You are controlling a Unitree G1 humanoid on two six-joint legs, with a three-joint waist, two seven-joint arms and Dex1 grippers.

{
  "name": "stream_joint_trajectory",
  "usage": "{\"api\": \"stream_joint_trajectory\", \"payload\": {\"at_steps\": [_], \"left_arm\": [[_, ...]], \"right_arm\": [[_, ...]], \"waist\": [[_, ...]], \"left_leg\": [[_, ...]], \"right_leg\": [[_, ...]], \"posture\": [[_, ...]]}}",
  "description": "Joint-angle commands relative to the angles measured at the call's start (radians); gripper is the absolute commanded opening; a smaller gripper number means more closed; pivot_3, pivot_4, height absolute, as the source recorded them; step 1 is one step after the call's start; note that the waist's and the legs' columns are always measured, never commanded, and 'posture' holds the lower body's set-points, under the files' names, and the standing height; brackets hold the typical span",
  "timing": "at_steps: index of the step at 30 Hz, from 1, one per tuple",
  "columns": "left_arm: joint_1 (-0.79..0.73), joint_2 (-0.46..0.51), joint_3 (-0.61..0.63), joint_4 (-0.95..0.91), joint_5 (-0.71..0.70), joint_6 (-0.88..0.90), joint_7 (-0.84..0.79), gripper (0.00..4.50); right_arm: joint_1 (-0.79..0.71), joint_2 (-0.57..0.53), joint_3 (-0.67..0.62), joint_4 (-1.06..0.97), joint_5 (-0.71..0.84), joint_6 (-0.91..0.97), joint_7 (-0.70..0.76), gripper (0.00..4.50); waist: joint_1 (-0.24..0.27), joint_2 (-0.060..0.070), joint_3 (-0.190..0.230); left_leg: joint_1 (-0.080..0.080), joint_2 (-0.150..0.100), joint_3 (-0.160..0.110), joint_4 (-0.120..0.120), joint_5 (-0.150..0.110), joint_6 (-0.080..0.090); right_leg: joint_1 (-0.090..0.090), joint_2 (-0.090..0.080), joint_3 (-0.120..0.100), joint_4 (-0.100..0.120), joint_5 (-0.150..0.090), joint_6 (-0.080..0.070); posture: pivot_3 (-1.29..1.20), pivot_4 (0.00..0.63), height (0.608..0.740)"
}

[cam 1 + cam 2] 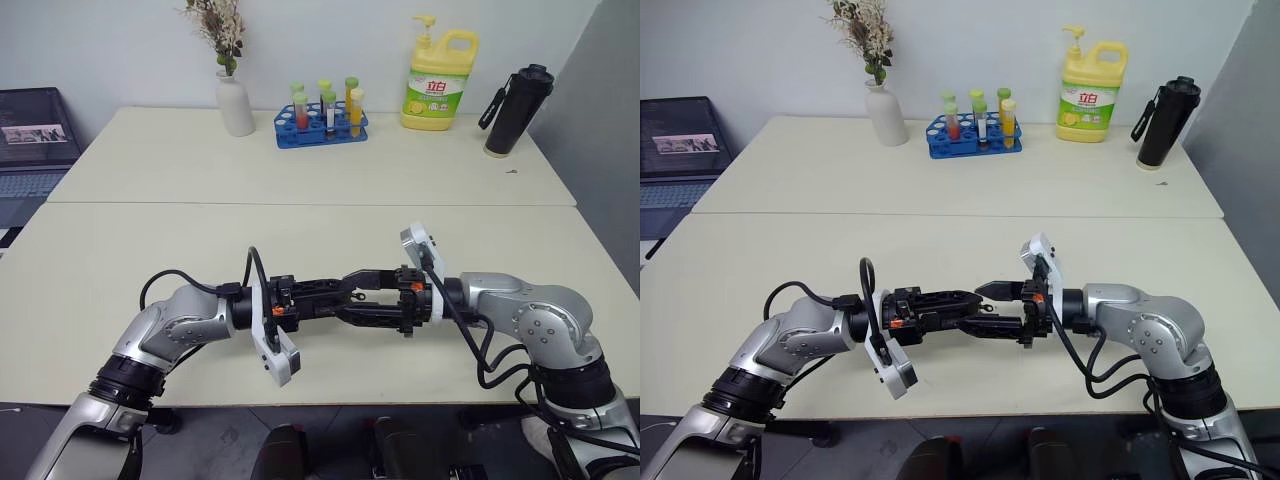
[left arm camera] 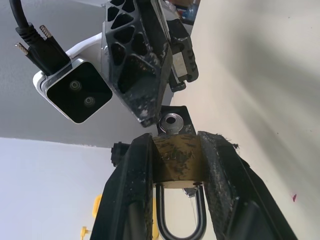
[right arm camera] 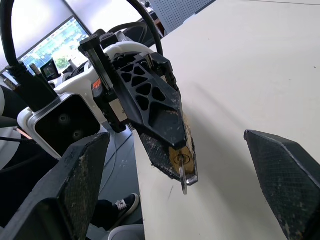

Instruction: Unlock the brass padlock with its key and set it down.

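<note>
My left gripper [image 2: 176, 143] is shut on the brass padlock [image 2: 176, 160], its two fingers pressing the sides of the body. The silver shackle [image 2: 180, 220] loops back between those fingers. The key [image 2: 171, 121] sticks out of the lock's far end, its small round-holed head free. In the right wrist view the padlock [image 3: 179, 157] and key [image 3: 183, 181] sit at the tip of the left fingers. My right gripper [image 3: 178, 141] is open, with one finger to each side of the key and neither touching it. Both grippers meet tip to tip above the table's front part [image 1: 346, 295].
The cream table [image 1: 300, 230] has a seam across its middle. Along the back stand a white vase with dried flowers [image 1: 235, 100], a blue test-tube rack [image 1: 322, 125], a yellow detergent bottle [image 1: 440, 80] and a black bottle [image 1: 518, 110]. A laptop [image 1: 35, 140] sits far left.
</note>
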Motion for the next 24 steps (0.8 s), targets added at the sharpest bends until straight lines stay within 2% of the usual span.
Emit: {"api": "stream_joint_trajectory", "payload": {"at_steps": [1,4,10,15,22,24], "left_arm": [[-0.013,0.001,-0.002,-0.024,-0.033,0.005,0.000,0.98],[-0.011,0.000,-0.001,-0.027,-0.033,0.008,0.000,0.98],[-0.004,-0.005,0.001,-0.035,-0.033,0.017,0.001,0.98],[-0.002,-0.006,0.001,-0.035,-0.042,0.021,-0.002,0.98],[0.001,-0.007,-0.006,-0.036,-0.068,0.033,-0.014,0.98],[0.003,0.007,-0.033,-0.035,-0.129,0.030,-0.038,0.98]], "right_arm": [[-0.010,0.009,-0.020,-0.020,0.016,0.000,-0.001,4.50],[-0.009,0.012,-0.019,-0.018,0.013,0.001,-0.001,3.91],[-0.010,0.019,-0.023,-0.017,0.021,0.005,-0.001,1.77],[-0.015,0.023,-0.022,-0.015,0.019,0.005,0.002,0.22],[-0.025,0.022,-0.023,-0.011,0.014,0.001,0.017,0.19],[-0.028,0.021,-0.022,-0.008,0.013,0.000,0.025,0.19]], "waist": [[0.000,0.000,0.000],[0.000,0.000,0.000],[0.000,0.000,0.000],[0.000,0.000,0.000],[0.000,0.000,0.000],[0.000,0.000,0.000]], "left_leg": [[0.000,0.000,0.000,0.000,0.000,0.000],[0.000,0.000,0.000,0.000,0.000,0.000],[0.000,0.000,0.000,0.000,0.000,0.000],[0.000,0.000,0.000,0.000,0.000,0.000],[0.000,0.000,0.000,0.000,0.000,0.000],[0.000,0.000,0.000,0.000,0.000,0.000]], "right_leg": [[0.000,0.000,0.000,0.000,0.000,0.000],[0.000,0.000,0.000,0.000,0.000,0.000],[0.000,0.000,0.000,0.000,0.000,0.000],[0.000,0.000,0.000,0.000,0.000,0.000],[0.000,0.000,0.000,0.000,0.000,0.000],[0.000,0.000,0.000,0.000,0.000,0.000]], "posture": [[0.00,0.150,0.740],[0.00,0.150,0.740],[0.00,0.150,0.740],[0.00,0.150,0.740],[0.00,0.150,0.740],[0.00,0.150,0.740]]}}
